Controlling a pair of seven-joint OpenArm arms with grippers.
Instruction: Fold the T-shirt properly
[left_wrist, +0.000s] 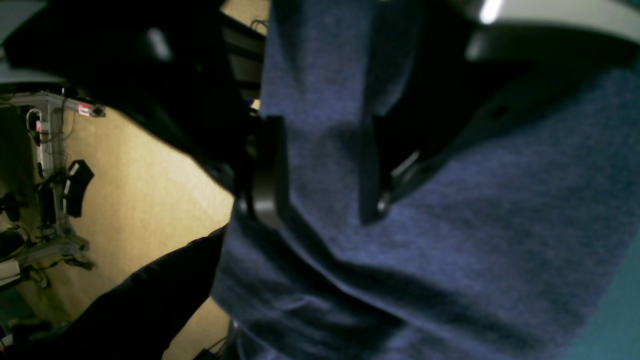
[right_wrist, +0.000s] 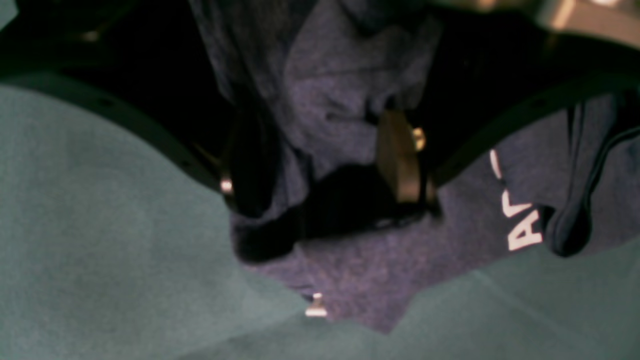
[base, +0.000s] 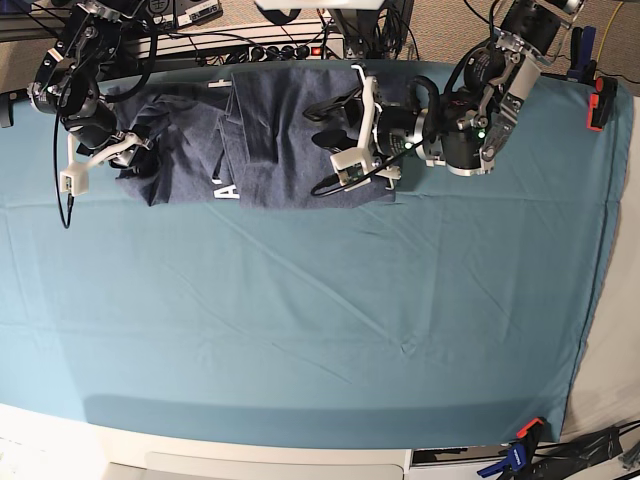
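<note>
- My left claw (left_wrist: 320, 170) is above the T-shirt (base: 290, 140) with nothing pinched between its fingers (left_wrist: 265, 170), jaws only partway apart.
- My right claw (right_wrist: 325, 160) stands wide, with bunched shirt fabric sitting between the fingers (right_wrist: 397, 155); I can't tell whether it actually grips it.
- White lettering (right_wrist: 522, 225) and a small white tag (right_wrist: 316, 307) show up just beside that claw.
- The shirt lies crumpled along the far edge of the surface (base: 300, 320), stretched between both arms.
- Loads of open teal cloth on the near side.
- Behind the far edge it's cramped: cables and a power strip (base: 270, 50) sit right there.
- Clamps sit at the right corners (base: 598, 100).
</note>
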